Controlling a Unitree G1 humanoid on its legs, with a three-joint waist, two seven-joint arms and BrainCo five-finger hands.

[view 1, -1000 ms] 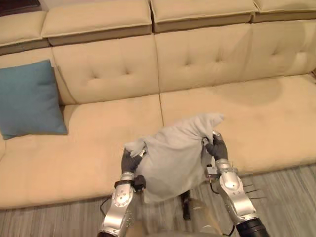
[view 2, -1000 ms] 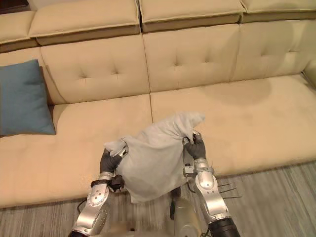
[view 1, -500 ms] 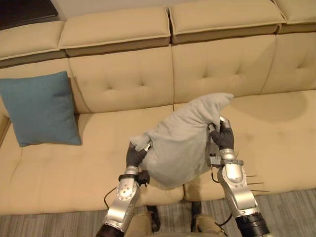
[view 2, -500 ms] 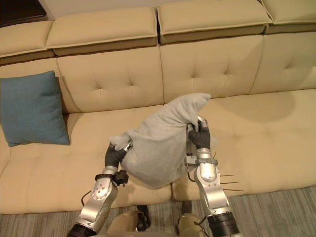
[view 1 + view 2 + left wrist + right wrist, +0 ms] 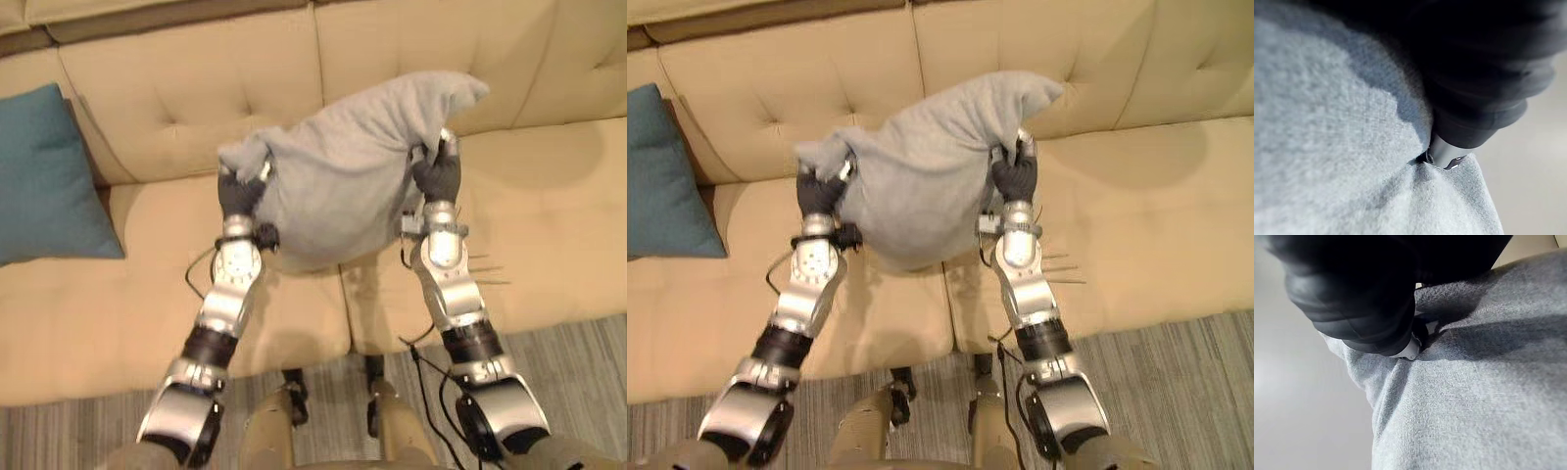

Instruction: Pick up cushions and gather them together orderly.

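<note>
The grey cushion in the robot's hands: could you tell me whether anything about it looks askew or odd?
Yes. The grey cushion hangs crumpled and tilted over the sofa: the right hand pinches one corner low, the left hand grips the other higher, and its middle sags.

Left arm and right arm reach forward, nearly straight, roughly parallel. The left hand has its fingers curled, pinching one corner of the grey cushion. The right hand is clamped on the opposite edge, slightly farther forward. Wrists straight, dark covers up, hands well apart.
</note>
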